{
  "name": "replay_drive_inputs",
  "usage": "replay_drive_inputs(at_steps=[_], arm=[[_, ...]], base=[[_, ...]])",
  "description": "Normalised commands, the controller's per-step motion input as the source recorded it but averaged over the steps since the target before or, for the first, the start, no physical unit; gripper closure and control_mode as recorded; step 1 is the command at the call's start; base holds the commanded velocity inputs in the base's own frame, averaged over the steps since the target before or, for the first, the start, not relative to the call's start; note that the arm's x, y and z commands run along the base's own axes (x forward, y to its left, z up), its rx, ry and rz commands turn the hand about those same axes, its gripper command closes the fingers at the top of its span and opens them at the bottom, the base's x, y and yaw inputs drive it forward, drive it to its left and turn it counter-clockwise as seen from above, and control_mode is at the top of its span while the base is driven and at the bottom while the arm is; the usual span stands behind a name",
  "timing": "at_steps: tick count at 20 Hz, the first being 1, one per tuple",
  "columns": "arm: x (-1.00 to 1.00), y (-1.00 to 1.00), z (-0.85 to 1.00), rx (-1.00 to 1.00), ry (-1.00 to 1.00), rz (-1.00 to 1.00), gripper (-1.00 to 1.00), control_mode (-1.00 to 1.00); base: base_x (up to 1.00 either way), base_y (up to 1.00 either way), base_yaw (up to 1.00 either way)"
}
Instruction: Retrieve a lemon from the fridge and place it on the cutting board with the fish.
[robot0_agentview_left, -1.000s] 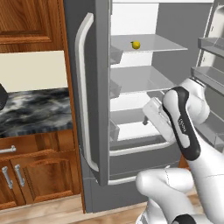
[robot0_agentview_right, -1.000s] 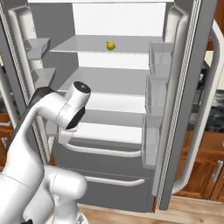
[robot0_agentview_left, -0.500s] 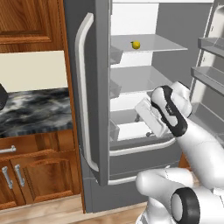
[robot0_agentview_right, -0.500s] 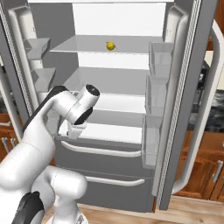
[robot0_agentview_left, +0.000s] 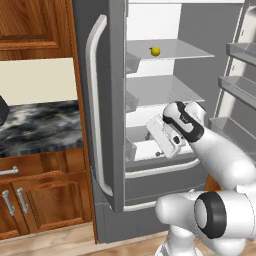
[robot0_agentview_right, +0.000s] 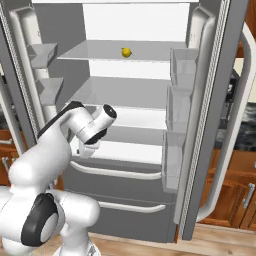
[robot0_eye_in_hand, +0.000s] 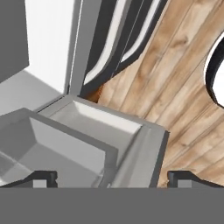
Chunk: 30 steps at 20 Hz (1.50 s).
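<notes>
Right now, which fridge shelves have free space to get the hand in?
Top shelf: bare on both sides of the lemon. Shelf below it: bare. Crowded low on the left, where the open gripper sits by a door bin.

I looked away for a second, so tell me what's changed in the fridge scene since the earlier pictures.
The arm has swung its hand leftward and lower in front of the fridge, now pointing down toward the left door's bins. The gripper stays open and empty. The lemon hasn't moved from the upper glass shelf, and both doors remain open.
</notes>
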Motion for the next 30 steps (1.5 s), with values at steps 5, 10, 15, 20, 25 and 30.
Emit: replay_drive_inputs(at_steps=[5, 10, 15, 20, 25, 30], arm=[[0.34, 0.23, -0.22, 0.1, -0.11, 0.0, -1.0, -1.0], [0.27, 0.24, -0.12, 0.06, -0.08, 0.0, -1.0, -1.0], [0.06, 0.24, -0.02, 0.06, -0.03, 0.0, -1.0, -1.0], [0.0, 0.33, 0.0, 0.07, 0.0, 0.0, -1.0, -1.0], [0.0, 0.47, -0.04, 0.03, 0.0, 0.01, -1.0, -1.0], [0.0, 0.53, -0.04, 0.01, 0.0, 0.02, -1.0, -1.0]], base=[[0.0, 0.0, 0.0], [0.0, 0.0, 0.0], [0.0, 0.0, 0.0], [0.0, 0.0, 0.0], [0.0, 0.0, 0.0], [0.0, 0.0, 0.0]])
